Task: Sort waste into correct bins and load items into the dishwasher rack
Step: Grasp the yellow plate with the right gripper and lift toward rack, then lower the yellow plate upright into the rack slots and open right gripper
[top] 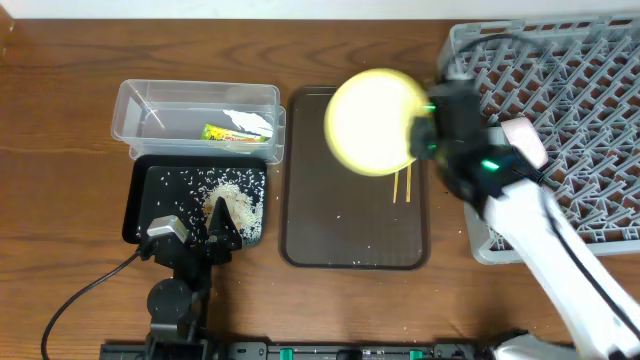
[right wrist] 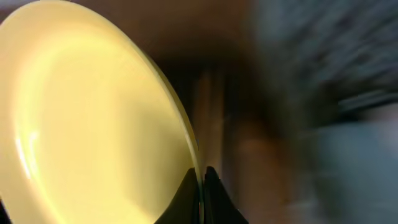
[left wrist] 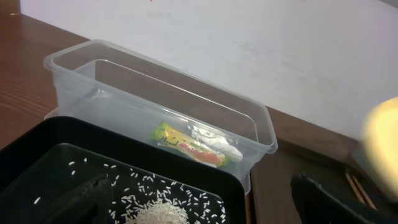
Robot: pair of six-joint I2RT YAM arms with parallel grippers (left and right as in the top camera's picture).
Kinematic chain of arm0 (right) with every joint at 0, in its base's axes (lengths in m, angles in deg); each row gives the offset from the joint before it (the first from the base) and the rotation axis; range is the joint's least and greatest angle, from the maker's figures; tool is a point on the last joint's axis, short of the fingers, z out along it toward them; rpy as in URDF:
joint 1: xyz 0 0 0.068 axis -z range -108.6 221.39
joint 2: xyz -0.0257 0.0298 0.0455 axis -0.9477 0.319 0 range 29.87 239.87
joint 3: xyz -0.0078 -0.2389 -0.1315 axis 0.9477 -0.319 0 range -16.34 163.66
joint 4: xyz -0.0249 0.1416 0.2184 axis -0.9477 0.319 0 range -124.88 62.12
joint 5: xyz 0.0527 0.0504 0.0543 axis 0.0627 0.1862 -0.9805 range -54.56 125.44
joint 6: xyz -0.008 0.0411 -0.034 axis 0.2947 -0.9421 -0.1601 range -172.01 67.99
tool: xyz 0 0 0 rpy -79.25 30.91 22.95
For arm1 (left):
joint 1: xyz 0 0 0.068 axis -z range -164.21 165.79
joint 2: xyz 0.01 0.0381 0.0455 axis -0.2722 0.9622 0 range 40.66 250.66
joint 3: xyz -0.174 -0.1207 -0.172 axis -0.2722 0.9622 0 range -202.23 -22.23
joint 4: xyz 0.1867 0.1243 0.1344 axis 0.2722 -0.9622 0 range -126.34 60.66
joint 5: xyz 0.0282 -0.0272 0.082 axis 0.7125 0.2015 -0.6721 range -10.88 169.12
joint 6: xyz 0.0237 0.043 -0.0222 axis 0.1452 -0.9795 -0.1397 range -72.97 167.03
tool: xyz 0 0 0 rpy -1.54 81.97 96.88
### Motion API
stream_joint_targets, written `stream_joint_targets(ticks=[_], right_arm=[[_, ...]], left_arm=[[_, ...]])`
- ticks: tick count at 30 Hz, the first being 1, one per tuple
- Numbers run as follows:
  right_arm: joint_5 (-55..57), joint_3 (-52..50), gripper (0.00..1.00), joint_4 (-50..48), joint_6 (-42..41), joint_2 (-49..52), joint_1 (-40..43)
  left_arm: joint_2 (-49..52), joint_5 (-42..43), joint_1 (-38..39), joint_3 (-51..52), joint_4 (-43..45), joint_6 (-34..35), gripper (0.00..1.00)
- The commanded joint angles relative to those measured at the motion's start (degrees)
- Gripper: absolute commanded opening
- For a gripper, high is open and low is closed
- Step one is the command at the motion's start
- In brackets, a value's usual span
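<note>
Two grippers are visible: the right gripper (right wrist: 200,186) pinches the pale-yellow plate (top: 368,120) by its rim, the left gripper (top: 222,228) hangs above the black tray (top: 150,200), wide open

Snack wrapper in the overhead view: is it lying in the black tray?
No, the snack wrapper lies inside the clear tub, while the black tray beside it holds rice grains.

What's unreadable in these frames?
- Chopsticks: overhead, mostly hidden under the held plate; only ends show.
- Rack: right wrist view, smeared by motion blur.
- Wrapper print: left wrist view, too small to read.
- Plate's lower edge: right wrist view, cut off by the frame.
</note>
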Motion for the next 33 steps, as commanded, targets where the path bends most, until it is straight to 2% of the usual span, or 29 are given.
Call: stream_joint_targets(ticks=[1, 6, 12, 16, 21, 26, 31, 33], right_arm=[[18.6, 0.3, 0.01, 0.7, 7.3, -5.5, 3.1], [24.1, 0.3, 0.01, 0.7, 11.8, -10.7, 8.3], [31.9, 0.3, 0.01, -2.9, 13.2, -10.7, 15.8], [31.9, 0.3, 0.01, -8.6, 20.4, -9.6, 21.3], [32.6, 0.3, 0.01, -14.6, 33.6, -6.6, 25.7], [33.9, 0.3, 0.01, -14.1, 36.3, -1.7, 27.8], [34.4, 0.3, 0.01, -16.0, 42.4, 4.6, 27.7], [38.4, 0.3, 0.01, -18.4, 45.8, 7.1, 27.7]], left_arm=[[-0.3, -0.1, -0.4, 1.8, -0.9, 0.5, 0.94], [-0.3, -0.1, -0.4, 1.8, -0.9, 0.5, 0.94], [-0.3, -0.1, -0.4, 1.8, -0.9, 0.5, 0.94], [-0.3, -0.1, -0.4, 1.8, -0.9, 0.5, 0.94], [-0.3, -0.1, -0.4, 1.8, -0.9, 0.5, 0.94], [-0.3, -0.1, -0.4, 1.8, -0.9, 0.5, 0.94], [-0.3, -0.1, -0.4, 1.8, -0.9, 0.5, 0.94], [-0.3, -0.1, -0.4, 1.8, -0.9, 0.5, 0.94]])
